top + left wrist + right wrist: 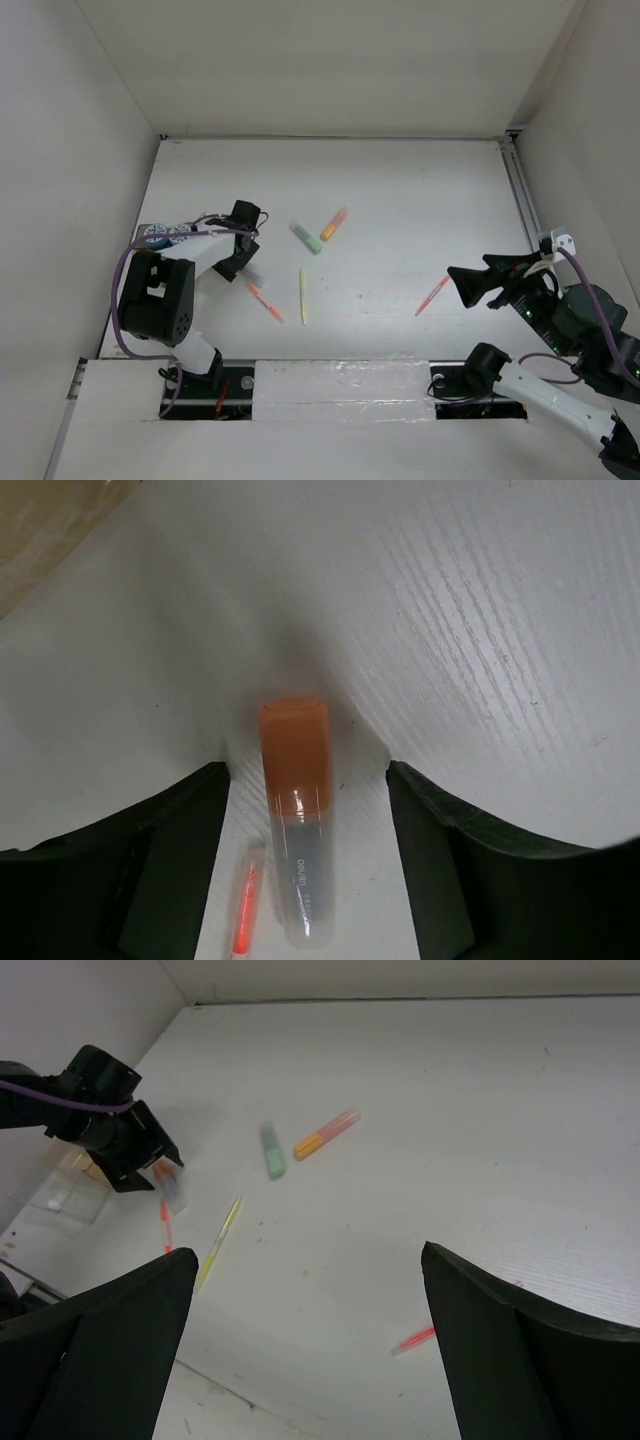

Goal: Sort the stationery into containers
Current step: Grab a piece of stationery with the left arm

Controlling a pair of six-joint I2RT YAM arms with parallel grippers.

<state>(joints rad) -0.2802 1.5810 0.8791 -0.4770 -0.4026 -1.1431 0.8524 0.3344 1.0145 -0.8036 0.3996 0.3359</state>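
Orange-capped highlighter (295, 750), pale translucent barrel. Bore small dark print along the barrel, too blurred to read. Lay flat on white table (500, 630), lengthwise between the fingers (170, 870) of left gripper (305, 780), cap pointing away from the wrist. Flanked by bare table on both sides; touched by neither finger. Straddled by jaws partly open, gripping nothing. Accompanied by thin orange-red pen (245, 910), just beside the barrel's left in the wrist view. Tan tray (40, 530) glimpsed at upper-left corner, apart. From above: green-grey highlighter (305, 238) and second orange highlighter (333, 224) near mid-table; yellow pen (302, 296) nearer the arms; pink pen (432, 295) near right gripper (462, 283), jaws spread wide, empty.
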